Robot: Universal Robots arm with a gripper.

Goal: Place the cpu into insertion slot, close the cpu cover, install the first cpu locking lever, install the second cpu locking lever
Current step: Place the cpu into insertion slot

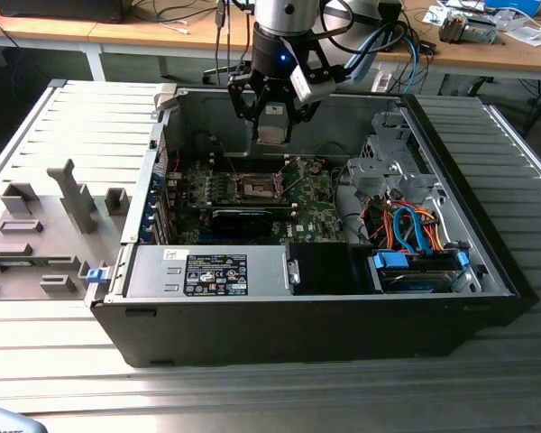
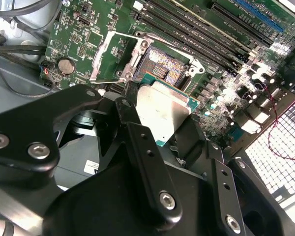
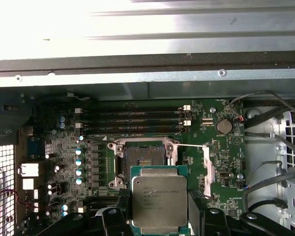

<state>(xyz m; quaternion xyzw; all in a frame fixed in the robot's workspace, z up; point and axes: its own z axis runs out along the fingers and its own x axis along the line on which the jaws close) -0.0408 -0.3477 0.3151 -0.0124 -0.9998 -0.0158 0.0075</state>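
I have the pincer (image 1: 272, 122) clamped on the cpu (image 3: 159, 199). Its two black fingers (image 2: 142, 147) press on opposite edges of the chip, and the silver face shows in both wrist views. The cpu hangs in the air over the motherboard (image 3: 196, 123), near the slot (image 3: 142, 160) but not in it. In the first wrist view its edge just covers one side of the slot's rim. The slot is uncovered and I see its dark centre. The cover (image 3: 208, 164) is swung open, off the slot, just beside it. In the exterior view the pincer hangs above the slot, inside the open case (image 1: 298, 334), which lies on the grey ribbed surface (image 1: 343, 397).
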